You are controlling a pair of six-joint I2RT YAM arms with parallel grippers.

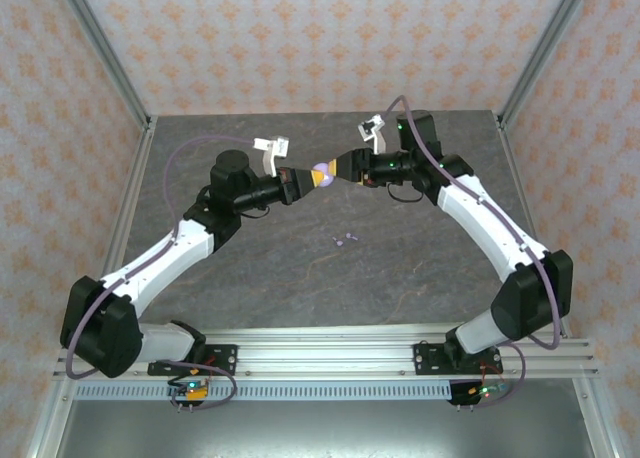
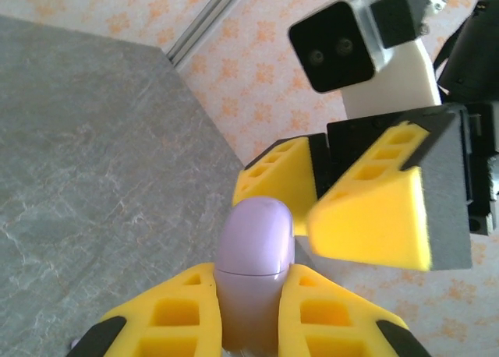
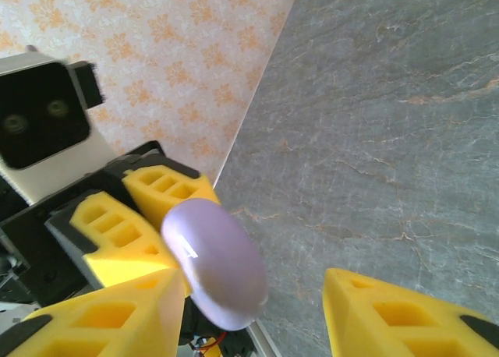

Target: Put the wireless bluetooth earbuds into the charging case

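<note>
Lilac charging case (image 2: 253, 248): smooth, faintly glossy plastic. Yellow fingers (image 2: 366, 217): matt plastic. Grey surface (image 1: 300, 268): matt, stone-veined.

Robot lab cell — aluminium frame (image 1: 106, 48), wallpapered walls (image 1: 300, 38), stone-look table (image 1: 300, 278).

We record the charging case (image 2: 253, 244) as part-seen in the left wrist view: its lower half lies hidden between the left gripper's (image 2: 251, 306) yellow fingers (image 2: 175, 318) and runs off the bottom edge. We enter the earbuds (image 1: 345, 239) on the table (image 1: 250, 268), from above, as purple specks, too small to tell shape or count.
</note>
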